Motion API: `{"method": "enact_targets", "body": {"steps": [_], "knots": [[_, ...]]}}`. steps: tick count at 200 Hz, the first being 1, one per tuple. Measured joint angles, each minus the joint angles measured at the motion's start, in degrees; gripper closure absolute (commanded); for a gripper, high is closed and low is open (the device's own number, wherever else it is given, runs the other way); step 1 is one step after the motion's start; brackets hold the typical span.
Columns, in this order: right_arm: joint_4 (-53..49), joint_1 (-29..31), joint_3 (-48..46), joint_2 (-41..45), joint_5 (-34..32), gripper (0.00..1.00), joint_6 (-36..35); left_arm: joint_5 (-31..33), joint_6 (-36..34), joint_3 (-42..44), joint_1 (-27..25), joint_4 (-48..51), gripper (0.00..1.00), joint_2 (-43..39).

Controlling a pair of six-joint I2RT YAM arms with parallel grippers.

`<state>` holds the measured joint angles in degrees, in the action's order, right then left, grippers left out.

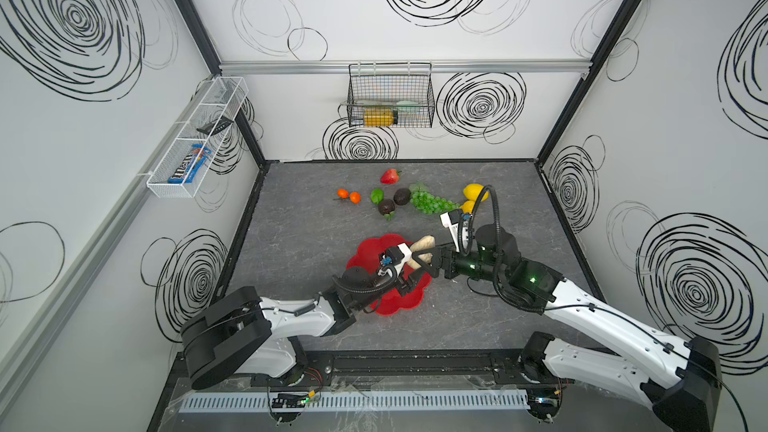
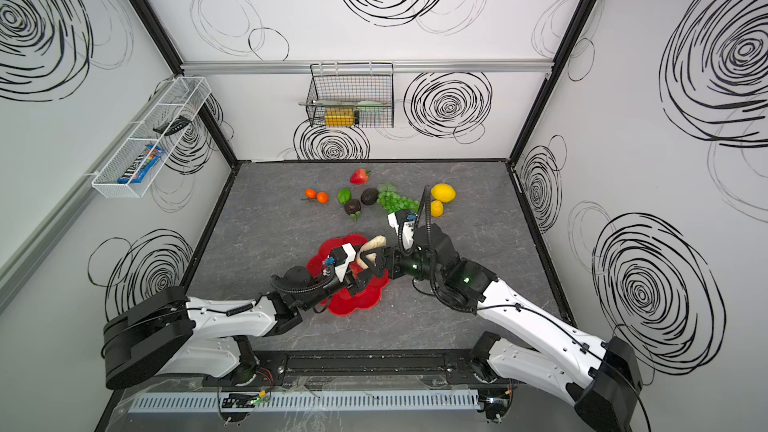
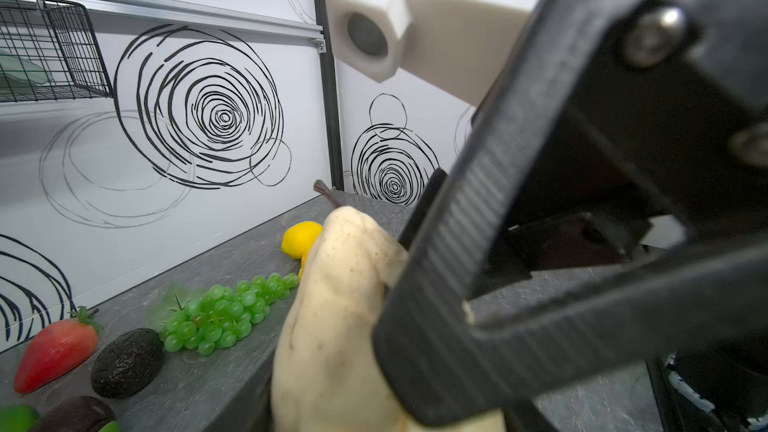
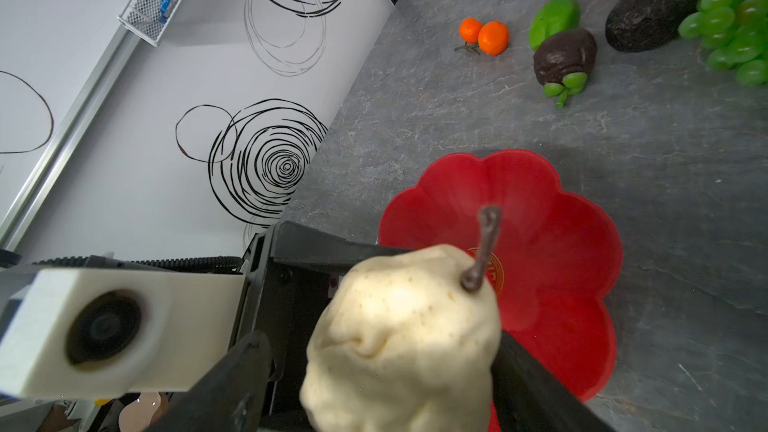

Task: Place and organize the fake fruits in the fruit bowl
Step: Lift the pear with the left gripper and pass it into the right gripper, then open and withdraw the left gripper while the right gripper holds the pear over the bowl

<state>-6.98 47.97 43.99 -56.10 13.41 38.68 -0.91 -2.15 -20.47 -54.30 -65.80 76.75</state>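
Two claws share the pear (image 4: pixel 407 326): right gripper (image 4: pixel 380 342) loosely open around it, left gripper (image 1: pixel 409 279) perhaps gripping but hidden; a mistimed release could miss the fruit bowl (image 4: pixel 561 218).

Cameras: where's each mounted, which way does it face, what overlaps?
Both top views: overhead at the front, looking down toward the back wall; show left arm, right arm, left gripper, right gripper.
Left wrist: behind left gripper, facing the back-right corner past the cream pear; shows right gripper.
Right wrist: behind right gripper, facing left over the fruit bowl; shows left gripper.
Shared: all show cream pear, green grapes.
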Motion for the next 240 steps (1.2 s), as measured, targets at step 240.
{"method": "enact_targets", "body": {"steps": [240], "knots": [[6.14, 7.06, -3.58, -7.43, -29.4, 0.47, -14.27, 2.67, 26.56, 12.7, 29.7, 16.2, 0.04, -32.79]]}}
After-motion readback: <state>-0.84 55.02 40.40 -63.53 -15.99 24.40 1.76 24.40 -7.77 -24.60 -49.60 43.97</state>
